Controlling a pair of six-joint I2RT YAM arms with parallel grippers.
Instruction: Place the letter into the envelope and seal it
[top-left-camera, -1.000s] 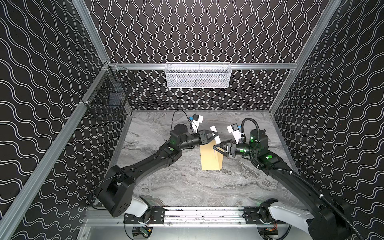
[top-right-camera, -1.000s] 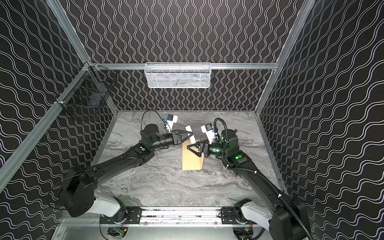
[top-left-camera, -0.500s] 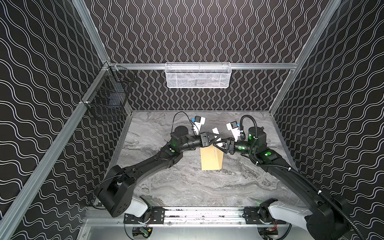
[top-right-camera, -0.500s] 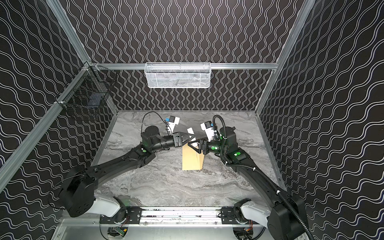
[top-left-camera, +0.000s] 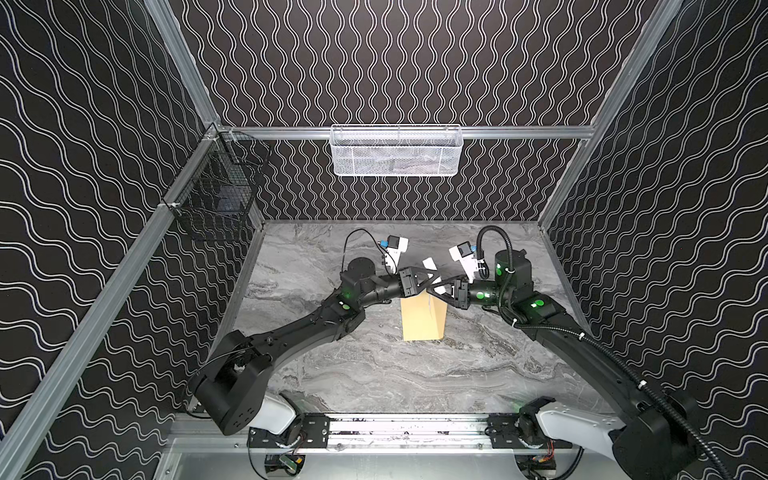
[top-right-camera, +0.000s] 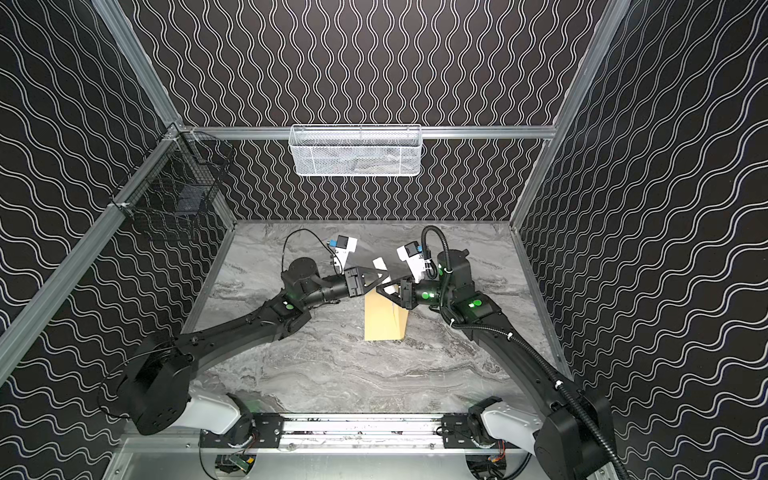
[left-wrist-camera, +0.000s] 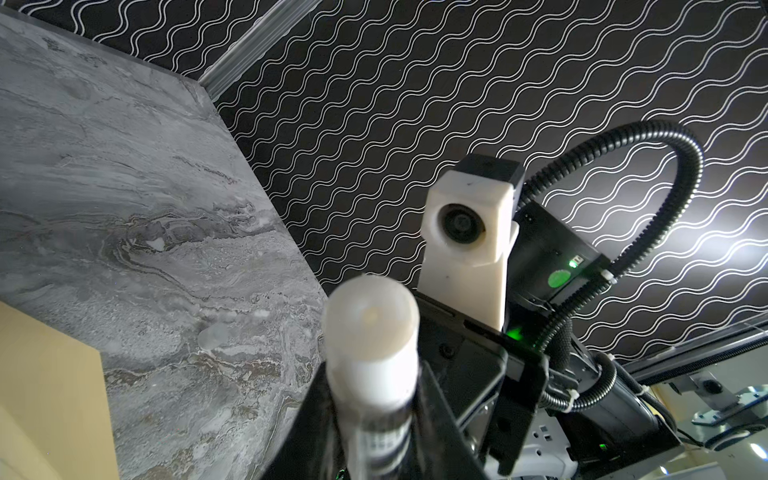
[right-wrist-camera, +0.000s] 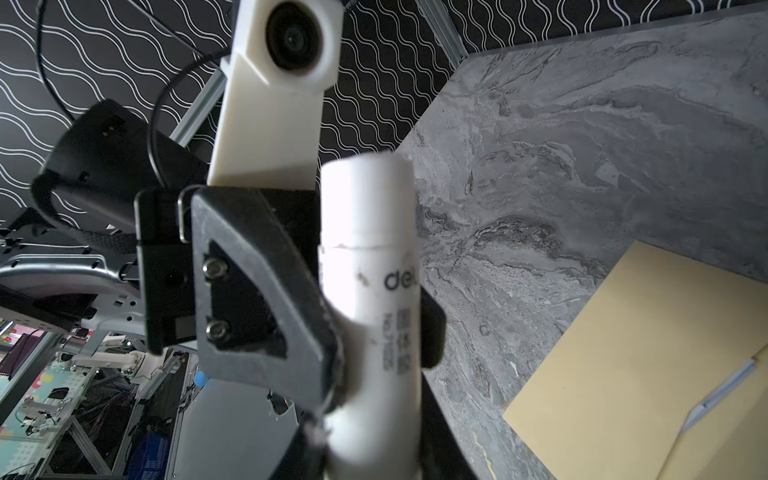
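The tan envelope (top-left-camera: 422, 322) (top-right-camera: 384, 324) lies flat on the marble table, mid-field. High above its far end my two grippers meet tip to tip. Both grip one small white tube (top-left-camera: 429, 264) (left-wrist-camera: 372, 332) (right-wrist-camera: 370, 270). My left gripper (top-left-camera: 434, 278) (left-wrist-camera: 374, 399) is shut on its printed part. My right gripper (top-left-camera: 434, 289) (right-wrist-camera: 370, 449) is shut on it lower down. A thin pale strip (right-wrist-camera: 723, 390) runs along the envelope's flap line. I cannot tell whether that is the letter, which is otherwise hidden.
A white mesh basket (top-left-camera: 395, 151) hangs on the back wall and a black wire basket (top-left-camera: 216, 199) on the left wall. Grey marble table (top-left-camera: 374, 374) stretches in front of the envelope towards the arm bases.
My right gripper has closed from wide open onto the tube. The left arm and the envelope have stayed in place.
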